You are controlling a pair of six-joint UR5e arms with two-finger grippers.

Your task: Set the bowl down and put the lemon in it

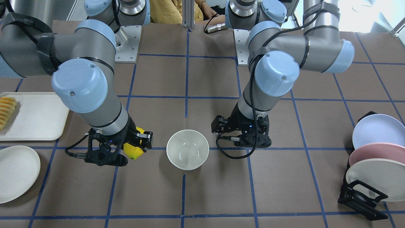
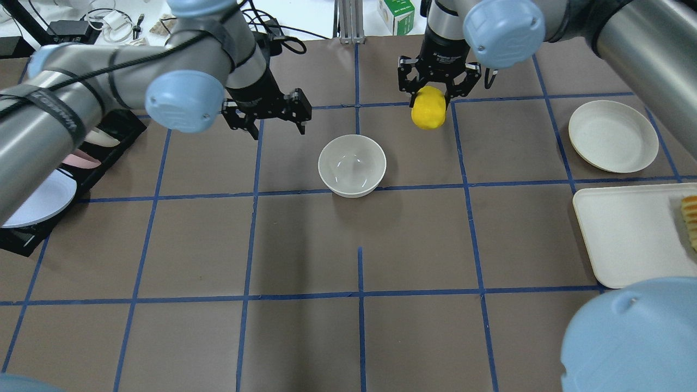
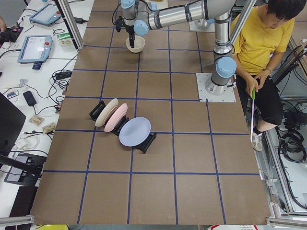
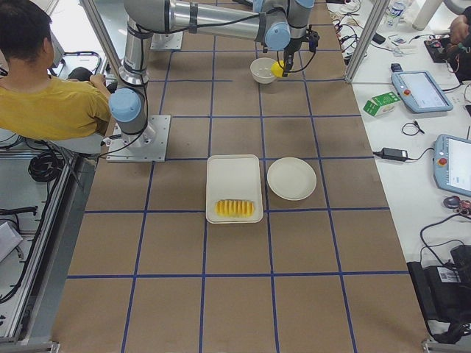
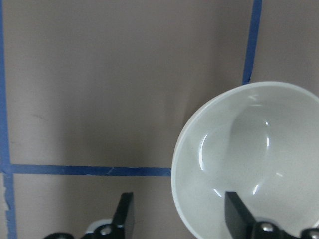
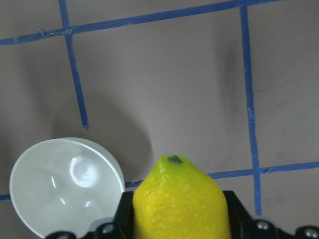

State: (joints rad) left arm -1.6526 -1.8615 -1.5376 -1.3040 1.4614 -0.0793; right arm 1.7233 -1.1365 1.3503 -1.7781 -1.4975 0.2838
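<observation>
Seen from overhead, a rack of pastel plates [image 2: 32,201] sat at the far left of the desk [image 2: 305,245]. Next came the left tool [image 2: 277,128], at about 10 o'clock from the bowl [image 2: 352,165]. Its fingers were spread with nothing between them, and its wrist camera showed the bowl's rim just under one fingertip.

The bowl stood upright near the middle of the desk, mouth up and empty. Being round, it had no long axis to line up. It looked stiff and glossy, so probably slick; the rim would be the natural place to pinch it.

At about 2 o'clock from the bowl hung the lemon [image 2: 428,108], clamped in the right tool [image 2: 429,98] and apparently clear of the desk. The fingers closed across its short axis near one end. Its long axis ran roughly in line with the fingers, and the free end, which carried a small greenish mark, pointed down and away from the wrist.

The lemon likely handles as firm and light, with a waxy skin, and it would roll if dropped from height — a low release over the bowl's centre would suit.

Further right lay a shallow plate [image 2: 612,136], and at 4 o'clock from the bowl a tray [image 2: 626,234] with a ridged bread roll at its edge.
</observation>
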